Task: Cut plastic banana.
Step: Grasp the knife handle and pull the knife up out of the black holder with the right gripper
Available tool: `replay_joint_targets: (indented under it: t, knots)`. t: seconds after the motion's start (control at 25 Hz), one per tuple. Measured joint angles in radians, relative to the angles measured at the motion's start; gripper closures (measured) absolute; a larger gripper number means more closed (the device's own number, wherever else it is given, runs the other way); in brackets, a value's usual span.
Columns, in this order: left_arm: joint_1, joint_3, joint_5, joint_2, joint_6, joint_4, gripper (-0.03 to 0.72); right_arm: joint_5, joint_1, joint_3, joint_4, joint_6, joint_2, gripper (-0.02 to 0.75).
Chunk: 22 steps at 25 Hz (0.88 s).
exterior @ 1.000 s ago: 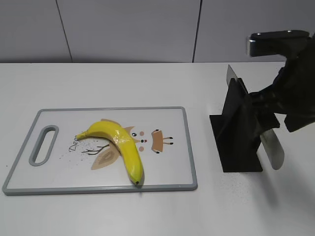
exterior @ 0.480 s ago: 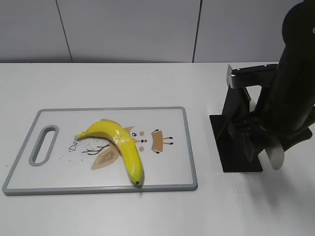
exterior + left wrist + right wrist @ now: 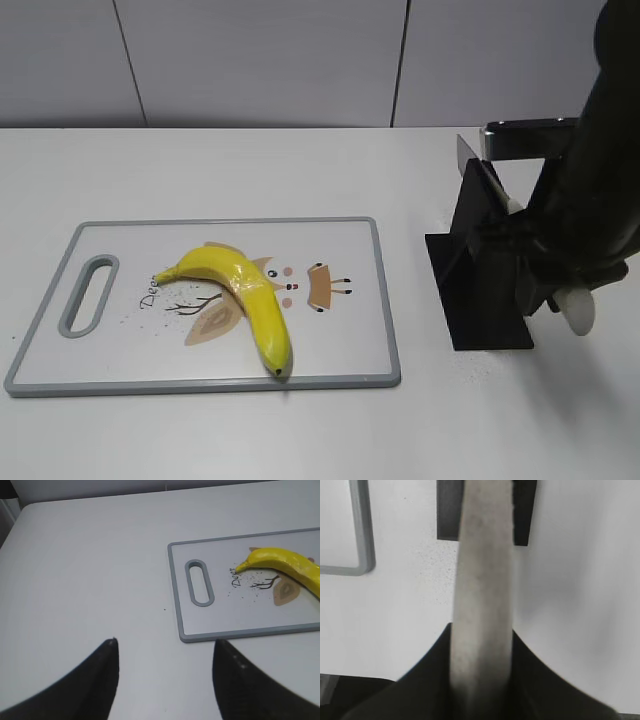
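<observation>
Look at the banana (image 3: 245, 300) left of centre in the exterior view: it has a glossy, smooth plastic skin with bright highlights along its curve. The cutting board (image 3: 350, 250) under it looks like smooth white plastic with a duller grey rim and a printed cartoon, slightly speckled near the print. The table (image 3: 300, 170) reads as a matt white surface. At the right of the frame, the knife stand (image 3: 480, 290) is flat black and matt. The knife handle (image 3: 482, 595), filling the middle of your right wrist view, looks pale, matt and faintly mottled. The right gripper (image 3: 482, 690) gripping it and the left gripper (image 3: 165, 680) show dull black fingers, plastic-looking.
</observation>
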<state>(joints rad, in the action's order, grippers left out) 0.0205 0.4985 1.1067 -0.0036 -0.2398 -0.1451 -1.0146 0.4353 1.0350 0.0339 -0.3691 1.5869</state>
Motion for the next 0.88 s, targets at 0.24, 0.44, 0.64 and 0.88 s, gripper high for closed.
replay_joint_targets:
  t: [0.24,0.44,0.64,0.88]
  knots:
    - [0.0,0.0,0.0,0.0,0.0,-0.002,0.116,-0.008,0.0,0.0,0.003,-0.015,-0.162,0.568]
    - [0.0,0.0,-0.01,0.0,0.0,-0.002,0.116,-0.009,0.0,0.024,0.005,-0.021,-0.258,0.569]
    - [0.0,0.005,-0.025,0.0,-0.001,-0.002,0.116,-0.009,0.001,0.092,0.006,-0.006,-0.29,0.569]
    - [0.0,0.04,-0.101,0.113,-0.001,-0.001,0.116,0.05,0.001,0.133,0.018,0.319,-0.289,0.569]
